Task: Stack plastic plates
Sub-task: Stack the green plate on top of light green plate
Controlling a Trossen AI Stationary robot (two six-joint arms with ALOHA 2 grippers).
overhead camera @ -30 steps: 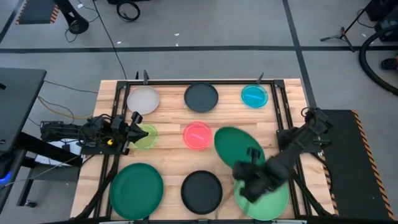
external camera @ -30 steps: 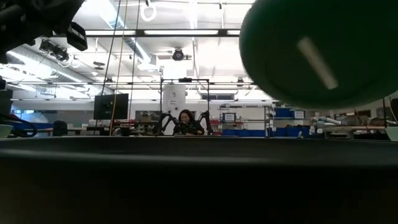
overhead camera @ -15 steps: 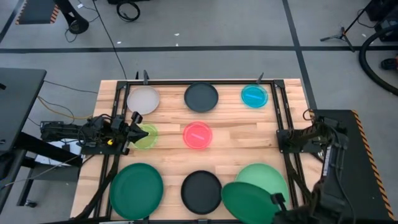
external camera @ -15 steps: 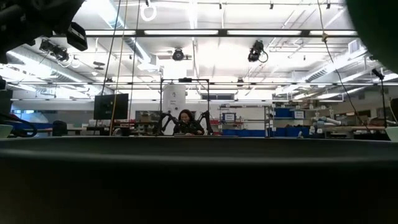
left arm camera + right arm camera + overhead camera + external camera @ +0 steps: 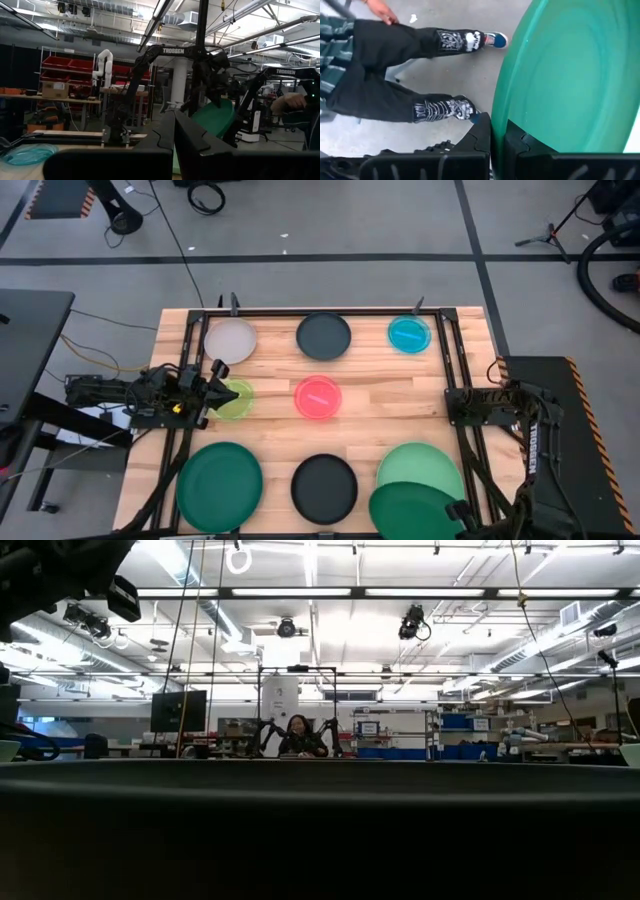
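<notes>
My right gripper [image 5: 452, 513] is at the table's near right corner, shut on a large dark green plate [image 5: 412, 508]. That plate hangs over the near edge of the light green plate [image 5: 420, 468] and shows tilted in the left wrist view [image 5: 216, 119]. My left gripper [image 5: 174, 136] waits shut at the left edge beside the lime plate [image 5: 236, 399]; I cannot tell whether it touches it. Flat on the table lie a second dark green plate [image 5: 219, 485], two black plates [image 5: 323, 336] [image 5: 323, 487], a whitish-grey one [image 5: 230, 340], a cyan one [image 5: 409, 333] and a pink one [image 5: 318, 397]. My right gripper pinches the dark green plate's rim [image 5: 498, 120] between its two fingers, one on each face. The fingers come at it from the table's near right side. The plate is lifted clear and tilted, reaching from the fingers toward the table's middle.
Black frame rails [image 5: 450, 360] run along the far, left and right sides of the wooden table [image 5: 375, 380]. A person's legs [image 5: 420, 75] stand on the floor by the near right corner. The low view is filled by a dark rim [image 5: 320, 830], with a person [image 5: 300, 735] far behind.
My right arm has swung from over the table's right middle toward the near right corner, carrying the dark green plate with it. The plate has left the low view and now overlaps the light green plate's near edge. The left arm has kept still.
</notes>
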